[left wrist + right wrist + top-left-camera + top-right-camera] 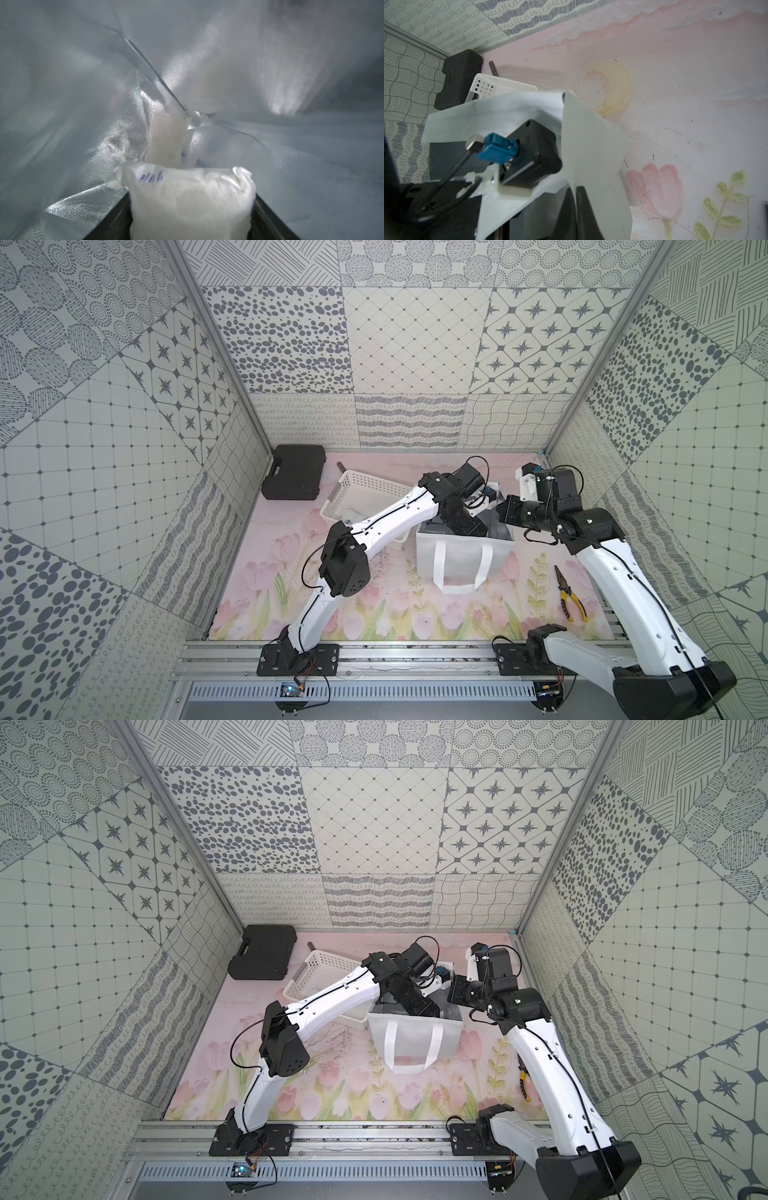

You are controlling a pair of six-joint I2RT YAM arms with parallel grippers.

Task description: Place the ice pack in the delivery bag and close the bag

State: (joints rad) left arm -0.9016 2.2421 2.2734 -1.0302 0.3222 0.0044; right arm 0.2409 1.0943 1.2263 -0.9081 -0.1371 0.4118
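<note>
ice pack (190,207): inside the delivery bag (457,560), foil lining on all sides in the left wrist view, floor of the bag still well below it

left gripper (192,194): jaws wide apart and clamped on the pack's two flanks; the pack fills the gap between them

right gripper (575,195): jaws together, pinching the bag's rim fabric at the far right corner, seemingly to hold the mouth open

handling, judged: pouch looks soft and plump, textured film, probably light to middling and a bit slick; it should slump, not shatter. best held across the fat middle as now, not by the thin sealed edge

count:
- ice packs: one sure; a second pale slab (166,139) stands in the foil corner, pack or reflection, cannot tell
- delivery bag: one; one strap handle (461,572) seen on the front wall
- white basket (365,485): one, contents mostly hidden by the arm
- black case (293,472): one
- pliers (571,599): one pair
</note>
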